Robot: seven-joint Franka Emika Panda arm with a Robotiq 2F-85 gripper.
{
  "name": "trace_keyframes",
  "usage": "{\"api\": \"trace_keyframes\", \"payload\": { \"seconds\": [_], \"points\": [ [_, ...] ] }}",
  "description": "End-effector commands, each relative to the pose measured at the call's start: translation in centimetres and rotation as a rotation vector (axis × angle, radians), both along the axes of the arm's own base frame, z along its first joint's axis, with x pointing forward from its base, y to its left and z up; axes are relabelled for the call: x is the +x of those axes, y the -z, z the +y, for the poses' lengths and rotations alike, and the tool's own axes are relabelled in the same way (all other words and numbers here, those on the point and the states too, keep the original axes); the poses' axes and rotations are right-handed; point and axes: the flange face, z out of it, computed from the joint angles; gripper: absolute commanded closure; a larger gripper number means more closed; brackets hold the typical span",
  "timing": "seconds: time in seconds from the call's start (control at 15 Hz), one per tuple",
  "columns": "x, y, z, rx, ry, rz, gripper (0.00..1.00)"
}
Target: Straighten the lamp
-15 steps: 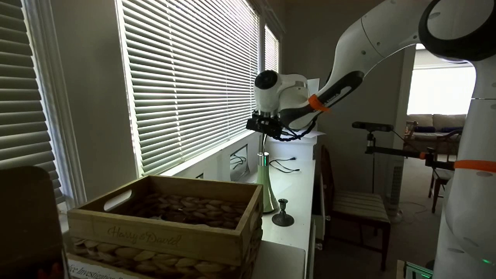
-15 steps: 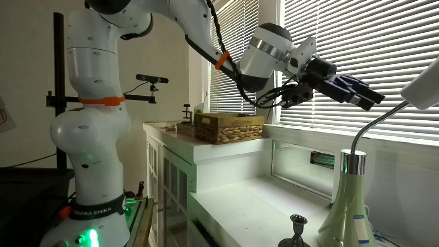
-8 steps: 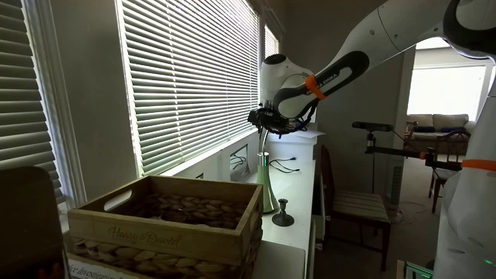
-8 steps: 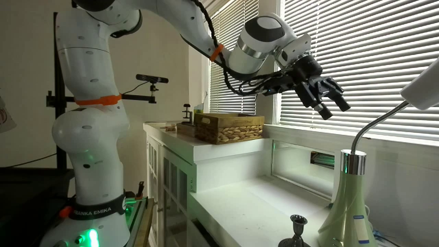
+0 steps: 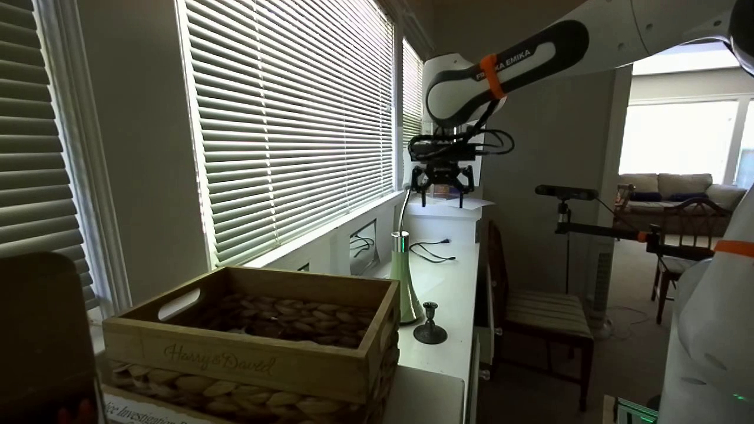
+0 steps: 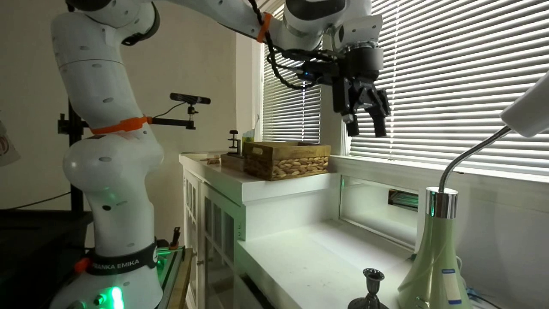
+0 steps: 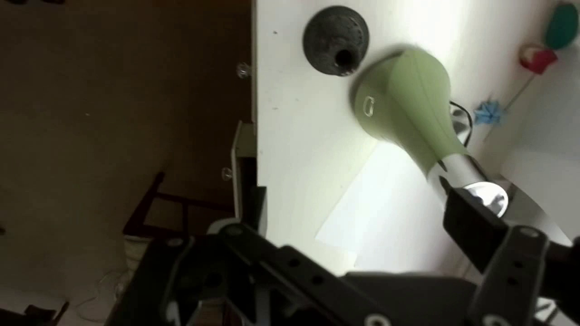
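The lamp has a pale green cone-shaped body, a chrome collar, a bent flexible neck and a white head. Its body stands upright on the white counter in both exterior views [image 5: 405, 285] [image 6: 435, 262]. The head [image 6: 529, 109] leans out to the right on the neck [image 6: 469, 151], partly cut off by the frame edge. My gripper [image 5: 442, 201] [image 6: 366, 131] hangs pointing down above the counter, apart from the lamp. It is open and empty. In the wrist view, the lamp body [image 7: 408, 104] lies beyond the open fingers [image 7: 362, 213]; the right finger overlaps the collar's edge; the head is out of view.
A dark candlestick [image 5: 430, 330] [image 6: 371, 283] [image 7: 336, 40] stands beside the lamp. A wicker crate [image 5: 247, 359] [image 6: 296, 156] sits on the higher counter section. Window blinds [image 6: 463, 51] run behind the gripper. A drawer [image 7: 242, 147] stands open at the counter front.
My gripper has swung from tilted toward the lamp head to pointing straight down. It has moved back, away from the lamp head. The lamp has not visibly moved.
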Motion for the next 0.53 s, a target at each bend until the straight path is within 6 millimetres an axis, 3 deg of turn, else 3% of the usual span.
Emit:
{"api": "trace_keyframes", "payload": {
  "seconds": [0.0, 0.2, 0.27, 0.47],
  "points": [
    [-2.7, -1.7, -1.3, 0.015, -0.104, 0.175, 0.0],
    [-3.1, -1.9, -2.8, 0.004, -0.268, 0.232, 0.0],
    [-2.9, -2.0, -2.3, 0.011, -0.188, 0.181, 0.0],
    [-3.1, -1.9, -2.9, 0.01, -0.247, 0.201, 0.0]
  ]
}}
